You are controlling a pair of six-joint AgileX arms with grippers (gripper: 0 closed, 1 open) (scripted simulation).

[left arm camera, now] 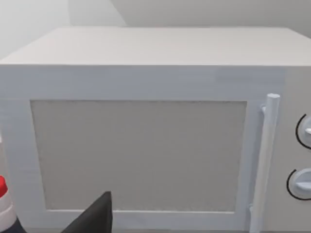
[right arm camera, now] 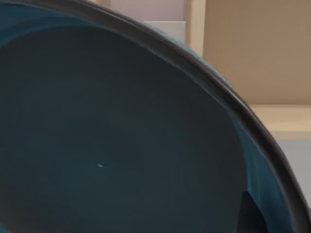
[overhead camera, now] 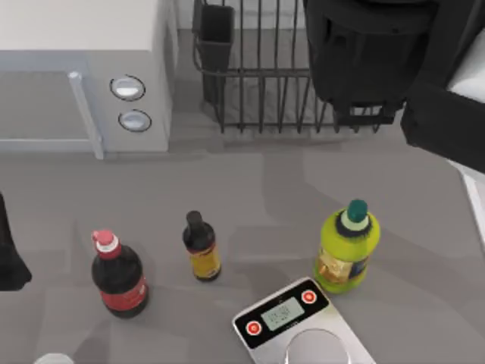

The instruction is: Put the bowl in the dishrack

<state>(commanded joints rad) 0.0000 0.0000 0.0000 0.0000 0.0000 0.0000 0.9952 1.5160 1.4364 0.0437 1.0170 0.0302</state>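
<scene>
bowl (right arm camera: 107, 145): dark blue-grey hollow with a dark rim, tight against the right wrist camera; its place relative to the dishrack cannot be told.
dishrack (overhead camera: 261, 83): black wire basket at the back of the table, just right of the microwave, with a dark utensil cup (overhead camera: 214, 42) at its corner nearest the microwave.
right arm (overhead camera: 364, 57): black bulk hanging over the right part of the dishrack, hiding the bars there; its gripper is holding the bowl.
left arm (overhead camera: 9, 250): a dark piece at the table's left edge, in front of the microwave and well apart from the dishrack; its wrist camera faces the microwave door.
microwave (overhead camera: 83, 68): white, left of the dishrack, with two round knobs.
in front of the dishrack: red-capped cola bottle (overhead camera: 119, 277), small dark bottle (overhead camera: 201, 248), green bottle (overhead camera: 348, 246), kitchen scale (overhead camera: 299, 326).
</scene>
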